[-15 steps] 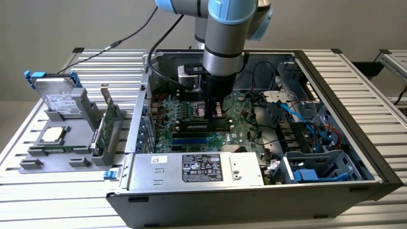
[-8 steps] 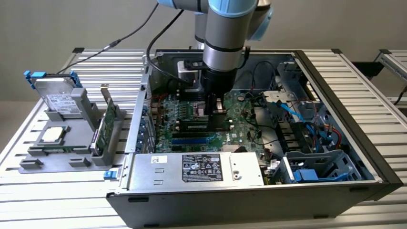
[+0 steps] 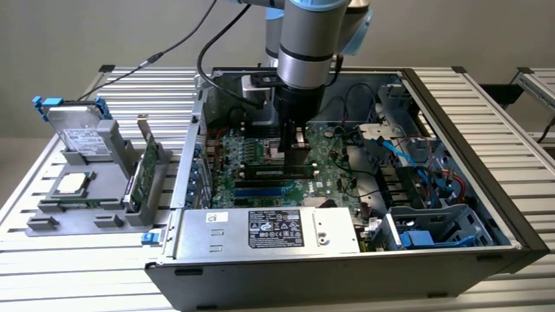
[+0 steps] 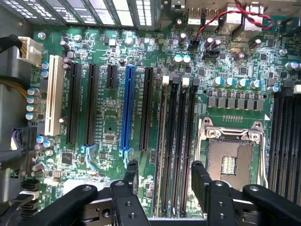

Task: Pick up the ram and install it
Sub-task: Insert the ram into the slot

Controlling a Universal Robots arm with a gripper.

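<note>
You can't see much of the gripper (image 3: pixel 295 151) in the exterior view: the arm (image 3: pixel 312 45) covers it at centre frame, low inside the computer case (image 3: pixel 451 123). In the wrist view the fingers (image 4: pixel 201 175) rise from the lower edge, spread wide and holding nothing, over the memory slots (image 4: pixel 181 141). The ram (image 4: pixel 161 141) is hard to make out. It looks like a thin edge seated in the slot nearest the blue slot (image 4: pixel 126 108), and in the exterior view like a dark strip (image 3: pixel 275 171) under the gripper. Your CPU socket (image 4: pixel 230 155) sits lower right. On the bench (image 3: pixel 52 260) at far left, a grey holder (image 3: pixel 95 214) carries the hard drive (image 3: pixel 85 136) and the expansion card (image 3: pixel 149 169).
</note>
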